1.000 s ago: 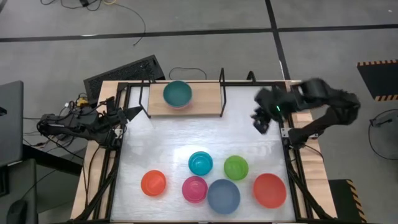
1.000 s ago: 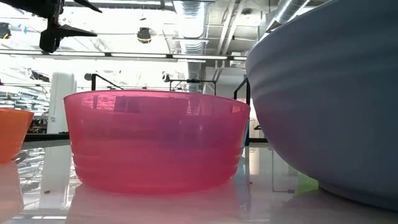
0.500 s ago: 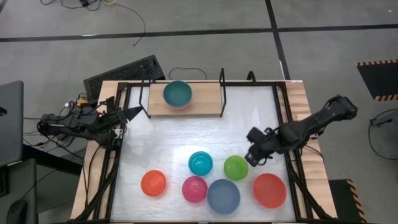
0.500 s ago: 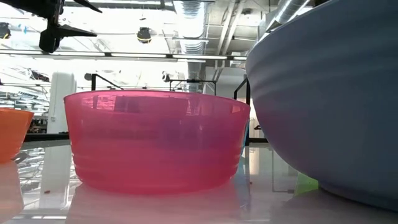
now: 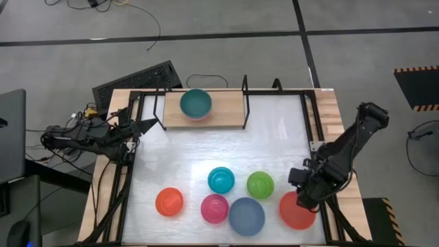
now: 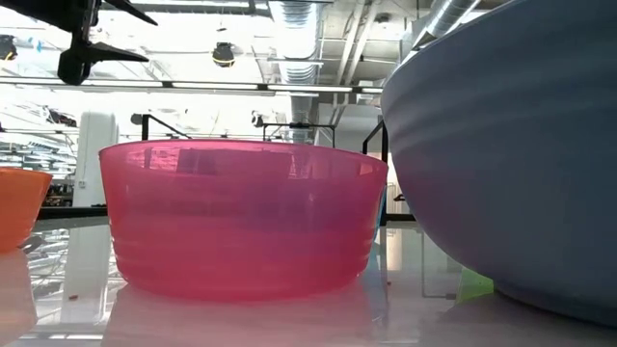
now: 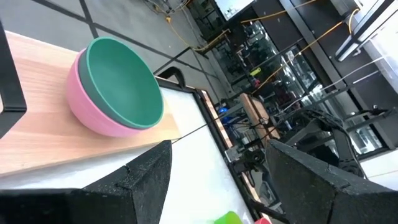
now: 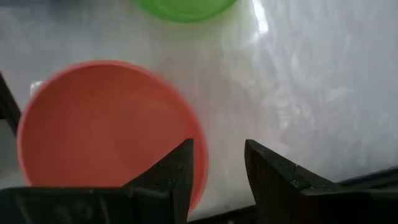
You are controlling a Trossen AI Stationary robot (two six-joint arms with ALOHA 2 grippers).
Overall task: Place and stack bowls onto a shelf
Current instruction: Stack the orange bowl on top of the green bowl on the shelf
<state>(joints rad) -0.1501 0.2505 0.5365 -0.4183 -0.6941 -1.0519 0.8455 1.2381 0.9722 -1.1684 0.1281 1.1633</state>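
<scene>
Right tool [image 5: 304, 200] down over the red bowl [image 5: 296, 210] at the tabletop [image 5: 274, 144] near-right corner, fingers [image 8: 171, 180] parted narrowly and straddling the bowl's rim, one inside and one outside, not yet closed on it. Left tool [image 5: 140, 126] parked at the tabletop's left edge near the shelf [image 5: 226, 110], fingers spread wide, holding nothing. On the shelf at the far edge, dark green bowl [image 5: 195, 103] nested inside the pale pink bowl [image 7: 93, 112], toward the shelf's left half. Six bowls loose on the tabletop's near half: orange bowl [image 5: 169, 202] farthest left, magenta bowl [image 5: 215, 208] next to it, grey-blue bowl [image 5: 246, 216] just beside the magenta one, teal bowl [image 5: 221, 180] and lime bowl [image 5: 260, 184] a little farther back, and the red one at the right. In the low view, magenta and grey-blue bowls seen up close, filling most of the picture, with the orange one at the edge.
</scene>
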